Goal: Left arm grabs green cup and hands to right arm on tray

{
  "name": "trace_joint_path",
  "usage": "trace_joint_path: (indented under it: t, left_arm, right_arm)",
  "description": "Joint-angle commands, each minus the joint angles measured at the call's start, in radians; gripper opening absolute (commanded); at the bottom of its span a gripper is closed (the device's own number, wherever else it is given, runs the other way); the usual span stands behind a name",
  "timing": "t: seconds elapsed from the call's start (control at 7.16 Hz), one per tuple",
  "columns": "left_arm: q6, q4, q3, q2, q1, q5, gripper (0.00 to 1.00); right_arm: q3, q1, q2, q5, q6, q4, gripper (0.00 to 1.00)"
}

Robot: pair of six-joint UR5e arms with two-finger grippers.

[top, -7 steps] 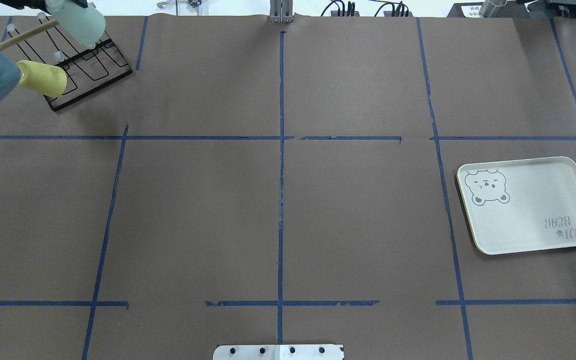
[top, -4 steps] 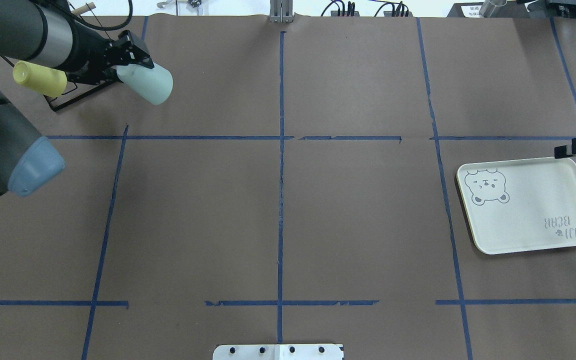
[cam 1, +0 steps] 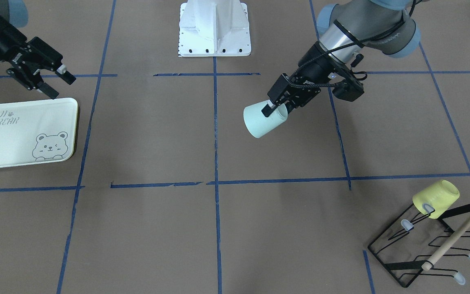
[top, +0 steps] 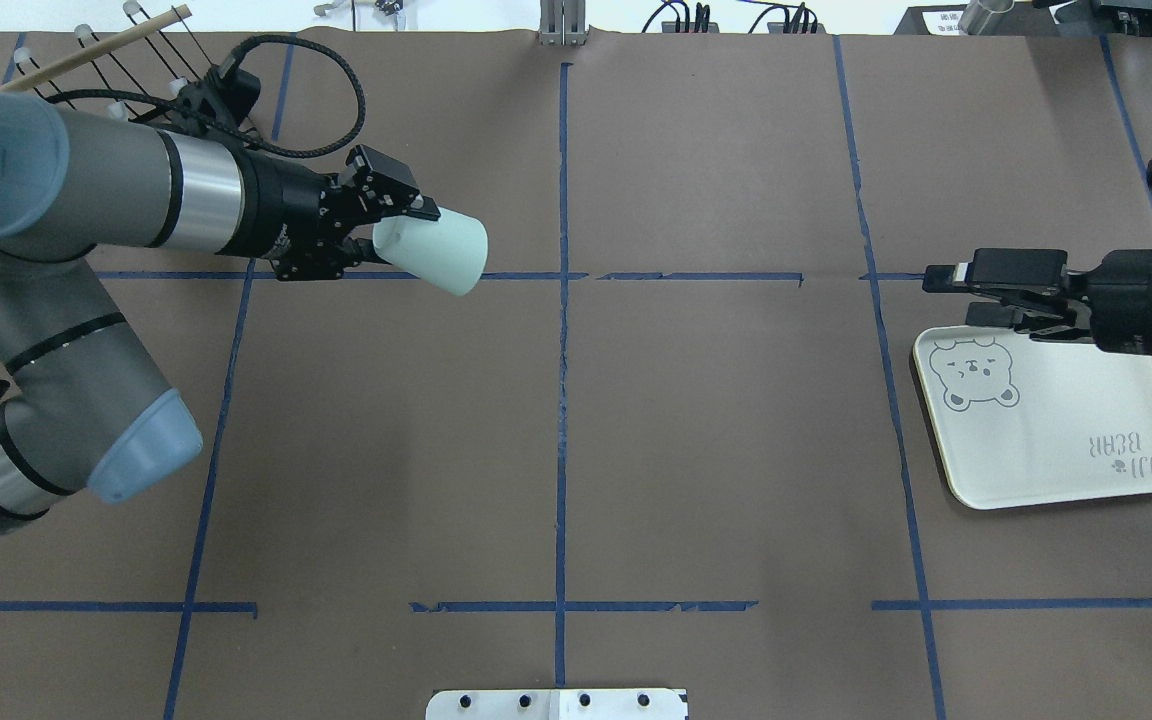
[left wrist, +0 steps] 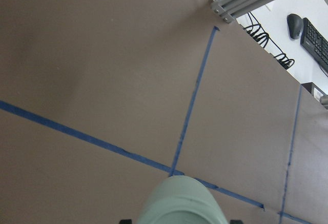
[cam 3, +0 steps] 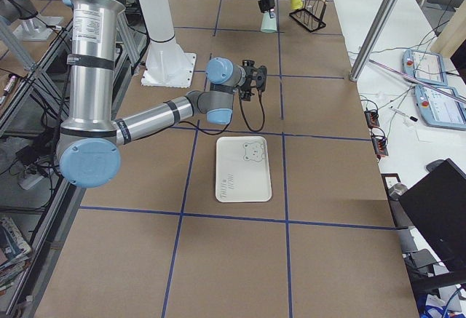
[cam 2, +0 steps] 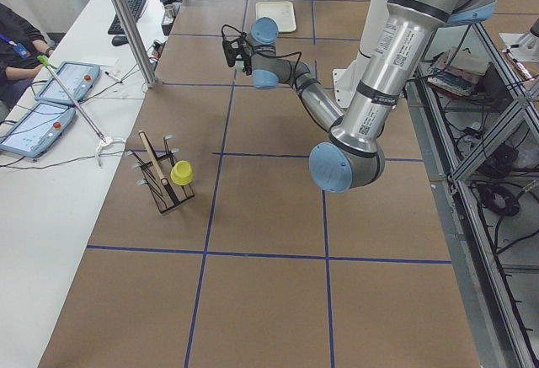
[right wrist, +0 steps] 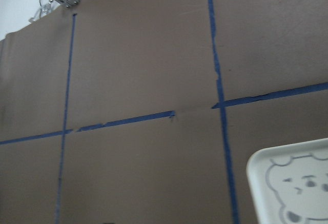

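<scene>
The green cup (top: 439, 252) held above the surface (top: 636, 450), well apart from the tray (top: 1066, 440).
The left tool (top: 383, 238) grips the sideways-tilted cup's rim; the right tool (top: 948, 293) hovers near the tray's bear end, fingers spread.

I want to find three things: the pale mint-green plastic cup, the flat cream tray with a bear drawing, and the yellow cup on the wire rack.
pale mint-green plastic cup (cam 1: 259, 122), front-facing view, side wall.
flat cream tray (cam 1: 10, 141), front-facing view, bare middle.
yellow cup (cam 1: 437, 198), front-facing view, side wall.
</scene>
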Motion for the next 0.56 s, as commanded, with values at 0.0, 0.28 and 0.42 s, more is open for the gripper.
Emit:
trace_joint_path:
  t: [0.0, 0.28, 0.42]
  left_arm:
    - [-0.134, -0.220, 0.018, 0.000, 0.074, 0.000, 0.11]
    - [-0.160, -0.296, 0.016, -0.008, 0.082, 0.000, 0.11]
    - [-0.213, -0.359, 0.039, -0.023, 0.085, 0.000, 0.11]
  right_arm:
    - [0.000, -0.112, 0.043, -0.083, 0.124, 0.156, 1.00]
    - [-0.003, -0.233, 0.164, -0.194, 0.172, 0.196, 1.00]
    - [-0.005, -0.316, 0.216, -0.281, 0.172, 0.204, 1.00]
